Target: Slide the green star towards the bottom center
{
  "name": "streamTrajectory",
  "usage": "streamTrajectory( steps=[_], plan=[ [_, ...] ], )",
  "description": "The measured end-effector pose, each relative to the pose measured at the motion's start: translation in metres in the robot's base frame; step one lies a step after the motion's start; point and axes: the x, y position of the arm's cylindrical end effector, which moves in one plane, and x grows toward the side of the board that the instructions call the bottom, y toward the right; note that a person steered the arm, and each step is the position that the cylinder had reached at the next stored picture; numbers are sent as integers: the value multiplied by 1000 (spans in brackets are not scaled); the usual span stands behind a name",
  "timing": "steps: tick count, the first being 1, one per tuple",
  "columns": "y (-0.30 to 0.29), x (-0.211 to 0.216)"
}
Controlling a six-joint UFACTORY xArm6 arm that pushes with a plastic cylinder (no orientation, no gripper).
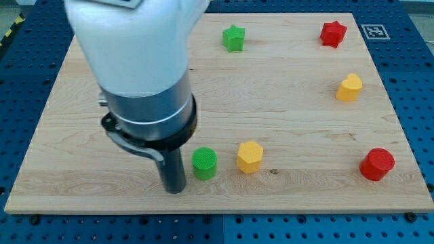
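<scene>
The green star (233,38) sits near the view's top, a little right of centre, on the wooden board (291,115). My tip (175,189) rests on the board near the view's bottom, left of centre, just left of a green cylinder (204,163). The tip is far below and to the left of the green star. The arm's white and grey body (139,68) covers the board's upper left part.
A yellow hexagonal block (249,156) lies right of the green cylinder. A red star (333,33) is at the top right, a yellow block (350,88) at the right, a red cylinder (377,165) at the bottom right.
</scene>
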Motion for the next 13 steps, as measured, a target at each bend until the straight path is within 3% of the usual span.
streamTrajectory(
  steps=[2,3,4,5,6,7,9,10,12,13],
  plan=[
    [48,-22],
    [38,-22],
    [-21,-51],
    [-15,-108],
    [31,-136],
    [42,-161],
    [-35,-258],
    [-37,-305],
    [14,-373],
    [89,-360]
  ],
)
